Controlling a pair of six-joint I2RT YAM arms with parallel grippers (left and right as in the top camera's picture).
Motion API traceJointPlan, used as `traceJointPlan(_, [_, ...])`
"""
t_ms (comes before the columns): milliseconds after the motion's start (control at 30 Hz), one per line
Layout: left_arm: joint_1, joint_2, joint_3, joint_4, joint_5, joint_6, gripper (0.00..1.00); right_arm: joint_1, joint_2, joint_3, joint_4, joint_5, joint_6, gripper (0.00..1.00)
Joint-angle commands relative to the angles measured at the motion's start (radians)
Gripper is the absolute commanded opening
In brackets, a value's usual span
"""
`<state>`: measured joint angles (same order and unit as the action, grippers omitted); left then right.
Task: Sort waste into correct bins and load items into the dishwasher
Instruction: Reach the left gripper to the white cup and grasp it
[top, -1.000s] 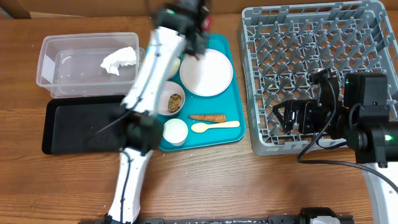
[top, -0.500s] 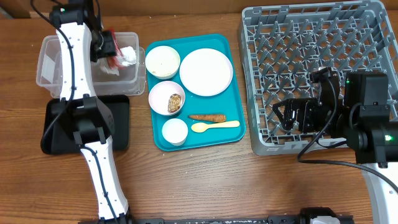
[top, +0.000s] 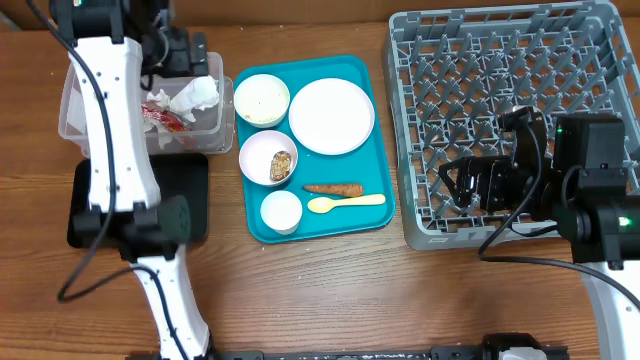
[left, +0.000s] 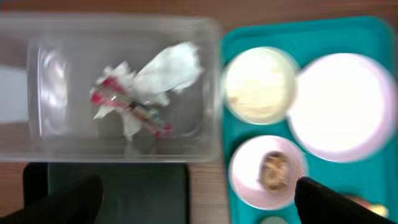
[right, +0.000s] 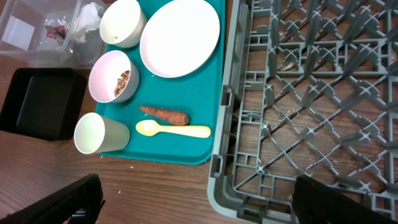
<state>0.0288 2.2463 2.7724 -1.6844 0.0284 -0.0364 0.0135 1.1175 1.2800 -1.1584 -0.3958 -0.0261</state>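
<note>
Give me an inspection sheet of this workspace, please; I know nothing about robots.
Surface: brown wooden table.
Job's things: crumpled red-and-white wrapper and white crumpled paper in clear plastic tub; shallow black tray beside it; white rice bowl, white bowl with brown lump, round white plate, white cup, orange-brown carrot stick, pale yellow plastic spoon on teal tray; grey plastic peg rack, no dishes seen.
Clutter: nothing seen.
Grippers: left gripper open above tub; right gripper open.
Cables: black cable beside right arm.
Surroundings: nothing seen.
</note>
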Motion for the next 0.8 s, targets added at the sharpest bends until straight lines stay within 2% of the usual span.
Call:
traceJointPlan(0, [-0.116,-0.053,-0.016,-0.005,0.044,0.04,1.0,-0.005,-0.002,0.023,-0.005,-0.005,-0.001,1.0])
traceJointPlan(133, [-0.241,-0.098,-0.143,-0.005,0.037,0.036,0.96,-0.005,-0.002,0.023,-0.026,-0.005,-0.001,1.0])
traceJointPlan(200, [-0.29,-0.126,-0.233,-0.005,-0.023,-0.006,1.0,-0.005,-0.002,0.023,-0.031,-0.005,-0.001,1.0])
traceJointPlan(233, [-0.33,-0.151,-0.325,-0.005,-0.071,-0.049,1.0,-0.005,-0.002,0.023,-0.031,-0.005,-0.001,1.0])
traceJointPlan(333, [-0.397,-0.159,-0.476,0.007,-0.073,-0.072,0.97,-0.005,-0.002,0.023,-0.017,-0.005,-0.001,1.0])
traceJointPlan(433, [-0.435,-0.159,-0.605,0.117,-0.072,-0.117,0.93,-0.005,-0.002,0.023,-0.012,-0.005,-0.001,1.0])
traceJointPlan(500, [-0.449,-0.159,-0.698,0.205,-0.07,-0.175,0.85,-0.005,-0.002,0.023,-0.013,-0.005,-0.001,1.0])
traceJointPlan(600, [-0.46,-0.159,-0.772,0.225,-0.055,-0.18,0.73,-0.005,-0.002,0.022,-0.019,-0.005,-0.001,1.0])
traceJointPlan(767, [-0.481,-0.23,-0.78,0.146,-0.063,-0.17,0.73,-0.005,-0.002,0.022,-0.022,-0.005,-0.001,1.0])
